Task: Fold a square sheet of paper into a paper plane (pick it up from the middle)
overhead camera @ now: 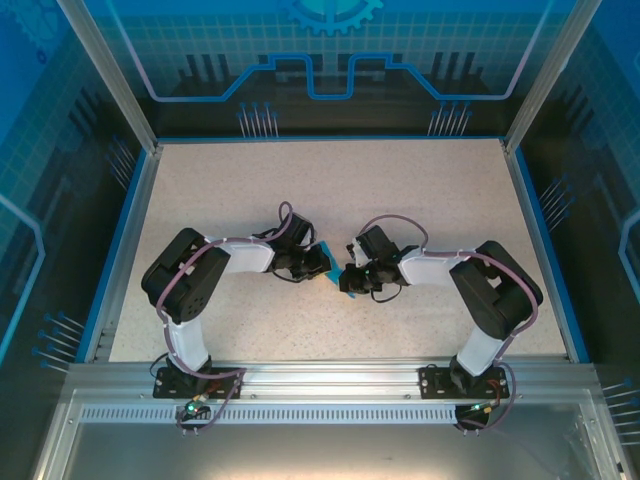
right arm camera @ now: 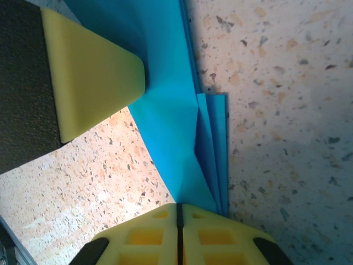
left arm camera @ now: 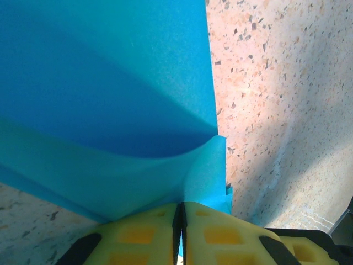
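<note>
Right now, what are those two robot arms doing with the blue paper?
Two robot arms are folding a blue paper in the middle of the table. The left gripper and right gripper are both pinched shut on it, from opposite sides. It already has folds, but isn't a plane yet.

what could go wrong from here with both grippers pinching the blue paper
1. The left gripper and right gripper are both shut on the thin folded teal paper. If they pull apart, it could tear or slip free.
2. In the right wrist view the folded layers fan apart at the edge, so a pressed crease may set crooked.
3. In the left wrist view the paper bows, which risks a stray crease.
</note>
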Action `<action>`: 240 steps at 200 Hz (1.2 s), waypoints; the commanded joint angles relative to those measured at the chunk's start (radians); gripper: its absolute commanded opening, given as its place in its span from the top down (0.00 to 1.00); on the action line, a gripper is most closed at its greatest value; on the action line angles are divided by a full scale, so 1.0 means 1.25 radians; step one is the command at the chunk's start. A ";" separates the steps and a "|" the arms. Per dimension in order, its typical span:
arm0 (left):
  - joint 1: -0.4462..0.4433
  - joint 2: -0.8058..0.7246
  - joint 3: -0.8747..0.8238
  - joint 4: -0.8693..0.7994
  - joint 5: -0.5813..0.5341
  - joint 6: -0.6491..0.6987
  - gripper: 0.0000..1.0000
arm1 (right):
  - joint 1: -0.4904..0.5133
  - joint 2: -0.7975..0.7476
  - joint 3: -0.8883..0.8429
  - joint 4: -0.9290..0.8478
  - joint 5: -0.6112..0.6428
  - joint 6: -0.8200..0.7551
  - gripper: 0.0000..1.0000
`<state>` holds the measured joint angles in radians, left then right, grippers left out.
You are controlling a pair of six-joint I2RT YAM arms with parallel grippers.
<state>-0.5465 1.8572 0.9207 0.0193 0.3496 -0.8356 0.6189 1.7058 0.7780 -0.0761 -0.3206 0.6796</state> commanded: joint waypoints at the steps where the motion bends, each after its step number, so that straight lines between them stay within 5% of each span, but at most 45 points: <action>1: -0.003 0.049 -0.010 -0.082 -0.051 0.006 0.89 | -0.012 -0.019 -0.032 -0.059 -0.002 -0.004 0.94; 42: -0.003 0.051 -0.007 -0.084 -0.051 0.006 0.89 | -0.012 -0.063 -0.043 -0.033 -0.066 -0.016 0.93; 192: -0.003 0.052 0.000 -0.096 -0.049 0.011 0.89 | -0.049 0.003 -0.102 -0.066 -0.033 -0.021 0.94; 240: -0.003 0.048 -0.001 -0.095 -0.049 0.008 0.89 | -0.052 -0.139 -0.080 -0.017 -0.071 0.004 0.93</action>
<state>-0.5465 1.8599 0.9298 0.0048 0.3496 -0.8356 0.5720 1.6150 0.6754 -0.0612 -0.4149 0.6727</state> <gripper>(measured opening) 0.112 0.066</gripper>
